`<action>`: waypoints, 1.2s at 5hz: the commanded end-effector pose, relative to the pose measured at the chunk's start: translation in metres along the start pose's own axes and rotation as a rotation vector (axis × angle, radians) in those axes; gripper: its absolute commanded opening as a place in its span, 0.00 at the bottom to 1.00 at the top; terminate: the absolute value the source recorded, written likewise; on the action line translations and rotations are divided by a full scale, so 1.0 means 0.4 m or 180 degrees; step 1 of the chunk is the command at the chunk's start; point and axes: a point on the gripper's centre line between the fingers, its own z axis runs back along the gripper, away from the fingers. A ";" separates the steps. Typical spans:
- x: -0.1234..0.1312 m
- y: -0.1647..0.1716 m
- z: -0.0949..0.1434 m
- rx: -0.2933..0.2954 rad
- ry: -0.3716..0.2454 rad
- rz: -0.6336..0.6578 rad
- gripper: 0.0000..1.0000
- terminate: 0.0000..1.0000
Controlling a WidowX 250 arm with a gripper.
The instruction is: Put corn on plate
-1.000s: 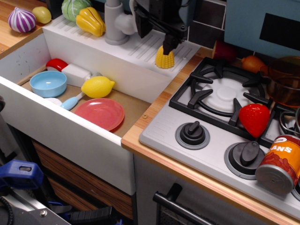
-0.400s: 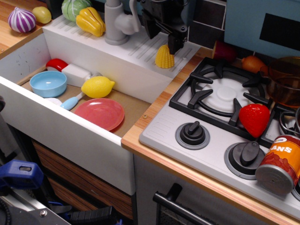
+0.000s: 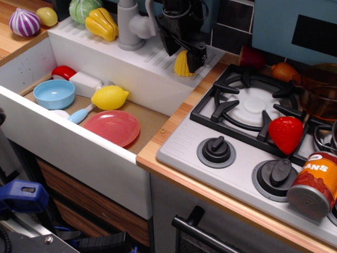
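Observation:
The corn [image 3: 181, 65], a small yellow bumpy cone, stands upright on the ribbed white drainboard behind the sink, next to the stove. My black gripper [image 3: 184, 55] has come down over it, with one finger on each side of the corn; the jaws look open and the corn still rests on the drainboard. The salmon-pink plate [image 3: 111, 128] lies flat and empty on the sink floor, at the front right of the basin, well below and to the left of the gripper.
In the sink are a yellow lemon [image 3: 109, 97], a light blue bowl [image 3: 54, 94] and a spoon. A grey faucet [image 3: 129, 26] and a yellow bell pepper [image 3: 101, 23] stand left of the gripper. The stove carries a strawberry [image 3: 286, 133] and a can [image 3: 315, 184].
My gripper has dropped lower and shifted slightly, from just above the corn's top to straddling it. The corn has not moved.

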 end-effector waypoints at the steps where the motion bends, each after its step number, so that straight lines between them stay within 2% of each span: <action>1: 0.061 0.041 0.021 0.0096 -0.0214 0.0057 0.00 0.00; 2: 0.068 0.036 0.040 0.0087 -0.0126 0.0087 0.00 0.00; 3: 0.051 0.038 0.107 0.0245 0.0035 0.0135 0.00 0.00; 4: -0.004 0.045 0.165 0.0404 0.0151 0.0211 0.00 0.00; 5: -0.099 0.048 0.190 0.0504 0.0199 0.0355 0.00 0.00; 6: -0.175 0.050 0.154 0.0655 0.0055 0.0398 0.00 0.00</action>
